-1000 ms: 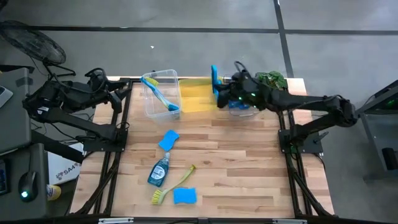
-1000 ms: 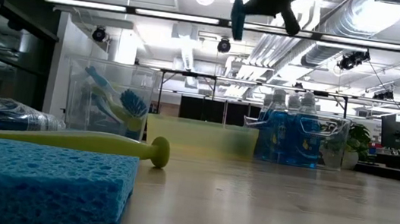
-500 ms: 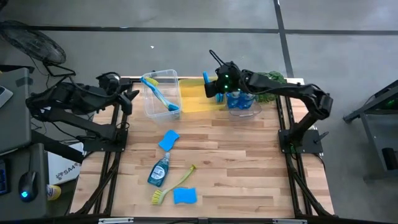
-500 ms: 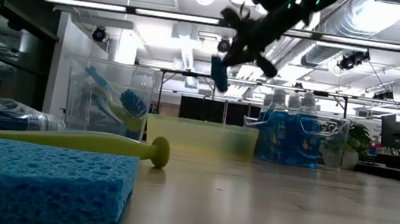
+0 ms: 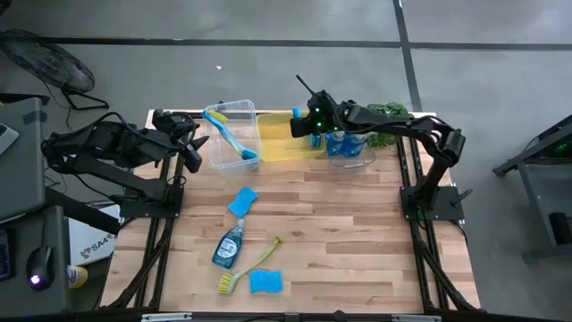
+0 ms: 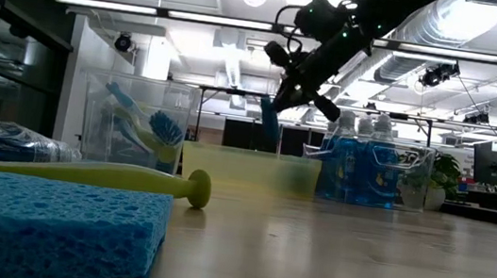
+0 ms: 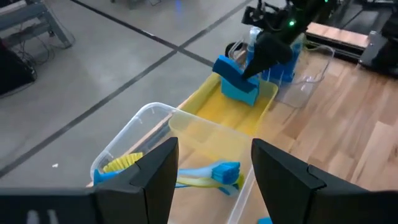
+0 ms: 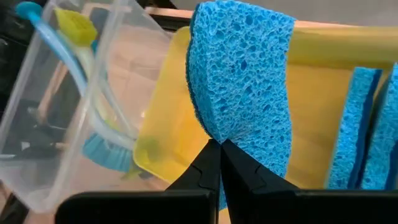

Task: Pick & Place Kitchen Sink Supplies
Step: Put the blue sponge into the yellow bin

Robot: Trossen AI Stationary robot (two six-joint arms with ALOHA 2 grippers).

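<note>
Presently the right gripper is pinched shut on a blue sponge, holding it by one edge above the yellow bin at the far side of the worktop. In the right wrist view the sponge hangs over the bin's open mouth, with other sponges already standing on edge inside.

Handling: the sponge looks light, soft and porous. It should compress under the fingers and is unlikely to slip or break; the present edge hold appears adequate.

Clearance: the yellow bin sits between the clear bin holding brushes and a second clear bin holding soap bottles. Both neighbours stand close, so sideways room is tight; I judge a straight descent safest, clear of the yellow rim.

The left gripper hangs just beside the clear bin, fingers partly apart and holding nothing.

Outstanding on the open worktop: two sponges, one soap bottle and one yellow-green brush.
</note>
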